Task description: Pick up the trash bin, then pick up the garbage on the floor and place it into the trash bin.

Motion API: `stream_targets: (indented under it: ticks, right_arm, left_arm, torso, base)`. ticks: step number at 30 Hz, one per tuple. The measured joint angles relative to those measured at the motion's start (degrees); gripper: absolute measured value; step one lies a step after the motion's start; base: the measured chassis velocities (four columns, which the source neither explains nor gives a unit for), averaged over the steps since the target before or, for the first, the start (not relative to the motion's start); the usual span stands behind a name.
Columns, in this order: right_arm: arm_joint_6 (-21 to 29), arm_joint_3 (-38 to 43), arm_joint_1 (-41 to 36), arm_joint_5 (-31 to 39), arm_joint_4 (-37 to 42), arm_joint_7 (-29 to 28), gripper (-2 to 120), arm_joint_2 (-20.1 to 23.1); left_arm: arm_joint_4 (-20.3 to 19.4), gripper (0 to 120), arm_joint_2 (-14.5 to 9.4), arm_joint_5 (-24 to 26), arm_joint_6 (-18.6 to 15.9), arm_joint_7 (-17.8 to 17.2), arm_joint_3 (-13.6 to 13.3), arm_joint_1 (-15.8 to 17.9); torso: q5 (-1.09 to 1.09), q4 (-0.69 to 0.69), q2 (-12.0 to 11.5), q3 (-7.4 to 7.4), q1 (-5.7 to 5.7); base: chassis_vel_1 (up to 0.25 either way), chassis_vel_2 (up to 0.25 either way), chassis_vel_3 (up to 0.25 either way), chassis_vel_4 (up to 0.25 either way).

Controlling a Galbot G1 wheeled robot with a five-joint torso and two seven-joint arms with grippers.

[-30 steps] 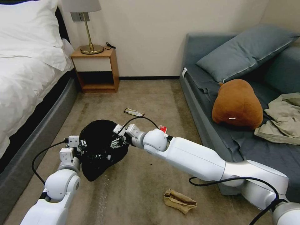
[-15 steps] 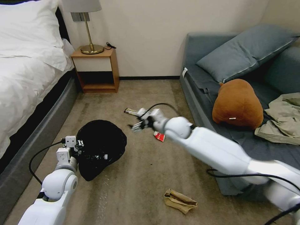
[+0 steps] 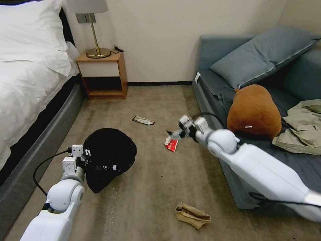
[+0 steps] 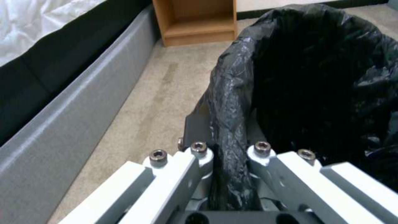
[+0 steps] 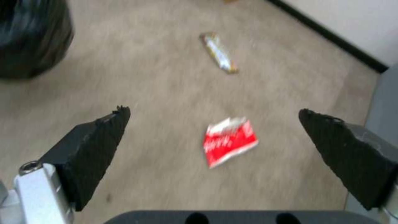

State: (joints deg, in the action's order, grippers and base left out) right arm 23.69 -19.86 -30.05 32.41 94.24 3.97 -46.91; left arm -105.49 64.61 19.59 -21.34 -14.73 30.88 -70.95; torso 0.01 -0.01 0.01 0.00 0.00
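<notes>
Right gripper (image 5: 213, 119) hanging over red-white packet (image 5: 229, 141) on floor, jaws wide, packet lying between and below them. Left gripper (image 4: 227, 152) pinching trash bin (image 3: 108, 157) rim.

My head camera looked forward and down from high up, across the carpet (image 3: 160, 187). My left wrist camera sat close behind the bin (image 4: 315, 77) rim. My right wrist camera faced down at the floor, nearer; it shared the red packet (image 5: 229, 140) and wrapper (image 5: 218, 52) with the head view.
</notes>
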Motion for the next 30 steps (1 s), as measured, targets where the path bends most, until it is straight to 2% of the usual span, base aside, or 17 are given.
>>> stream_targets:
  ticks: [3,8,9,13,14,23,30]
  right_arm:
    - [1.0,2.4,-6.3,-1.9,3.4,1.6,100,1.6]
    - [1.4,4.0,-10.7,-3.8,5.5,3.0,100,2.5]
    - [1.5,5.0,-14.2,-4.9,7.6,3.8,100,3.4]
    - [1.9,6.6,-18.7,-5.8,10.0,4.7,100,4.3]
    - [2.0,7.8,-22.1,-7.0,11.4,5.3,100,4.7]
    - [0.5,13.1,-31.7,-14.1,10.9,6.6,100,2.8]
    - [-0.6,15.7,-35.5,-17.7,8.5,7.1,100,0.7]
  left_arm:
    - [0.6,4,-0.1,-0.1,-0.2,-0.1,-0.4,0.8]
    - [1.0,4,0.1,-0.1,-0.2,-0.1,-0.4,0.7]
    - [1.3,4,0.2,-0.3,0.0,0.0,-0.4,0.3]
    - [1.6,4,0.3,-0.5,0.1,0.1,-0.5,0.3]
    - [1.9,4,0.5,-0.6,0.3,0.0,-0.5,0.4]
    - [2.6,4,0.9,-0.8,1.1,0.4,-0.3,-0.5]
    - [2.7,4,1.3,-1.3,1.4,0.7,-0.3,-1.0]
  torso:
    - [-0.01,0.01,0.0,0.0,0.0]
    - [-0.01,0.02,0.0,0.0,0.0]
    - [0.0,0.02,0.0,0.0,0.0]
    - [-0.02,0.01,0.0,0.0,0.0]
    - [-0.01,0.0,0.0,-0.01,0.0]
    - [-0.01,0.01,0.0,0.0,0.0]
    - [-0.02,0.02,0.0,0.0,0.0]
  base:
    - [0.0,0.0,0.0,0.0]
    - [0.0,0.0,0.0,0.0]
    - [0.0,0.0,0.0,0.0]
    - [0.0,0.0,0.0,0.0]
    - [0.0,0.0,0.0,0.0]
    - [0.0,0.0,0.0,0.0]
    - [0.0,0.0,0.0,0.0]
